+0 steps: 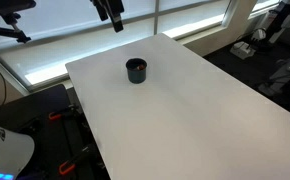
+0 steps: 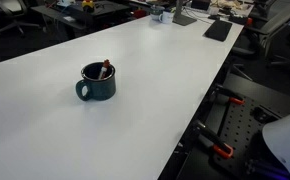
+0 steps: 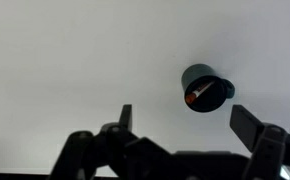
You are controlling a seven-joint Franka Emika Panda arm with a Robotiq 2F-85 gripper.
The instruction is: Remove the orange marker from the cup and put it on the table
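The cup is dark, teal-black, with a handle on its side, and stands on the white table [image 2: 175, 70] in both exterior views [image 1: 136, 70] [image 2: 98, 82]. The orange marker [image 2: 106, 68] leans inside it, its tip just above the rim. In the wrist view the cup [image 3: 213, 80] is seen from above, with the marker [image 3: 197, 95] lying across its opening. My gripper [image 3: 185, 120] is open and empty, high above the table, with the cup far below its fingertips. In an exterior view the gripper [image 1: 112, 12] hangs well above the table's far edge.
A dark flat pad [image 2: 217, 30] and small clutter [image 2: 160, 14] lie at one end of the table. Orange-handled clamps [image 2: 217, 150] and black frames sit below the table edge. Windows [image 1: 65, 30] and dark equipment [image 1: 275, 50] border the table.
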